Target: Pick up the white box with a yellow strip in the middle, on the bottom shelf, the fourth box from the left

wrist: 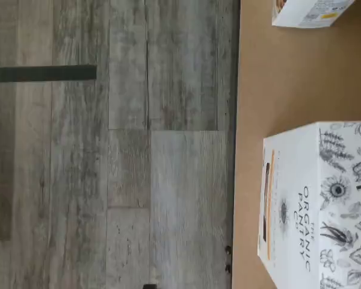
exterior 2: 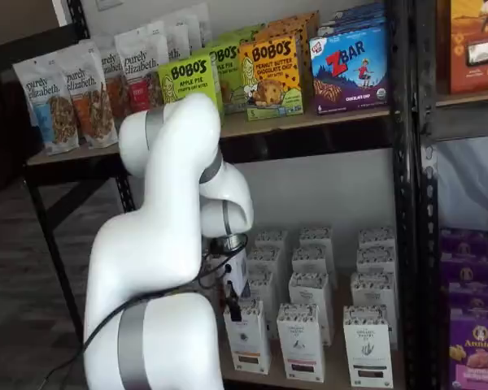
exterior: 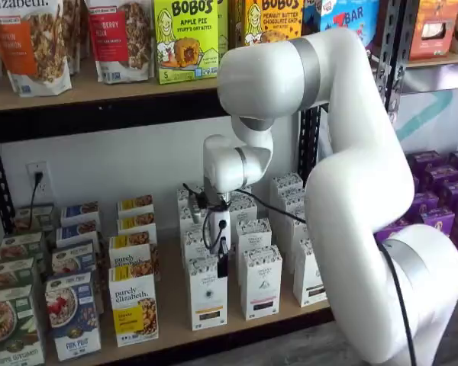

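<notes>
Bottom shelf (exterior: 175,335): light tan board, black front rail, black perforated uprights. Standing directly on it, in both shelf views:
- the white box (exterior: 208,293) at the front edge, upright, speckled top, dark label near base;
- matching white cartons (exterior: 260,280) beside and in rows behind it;
- purely elizabeth boxes (exterior: 133,305), yellow label, just left;
- blue granola boxes (exterior: 72,314) and green boxes (exterior: 13,325) further left.

Wood-plank floor (wrist: 108,180) lies below the shelf edge in the wrist view.
</notes>
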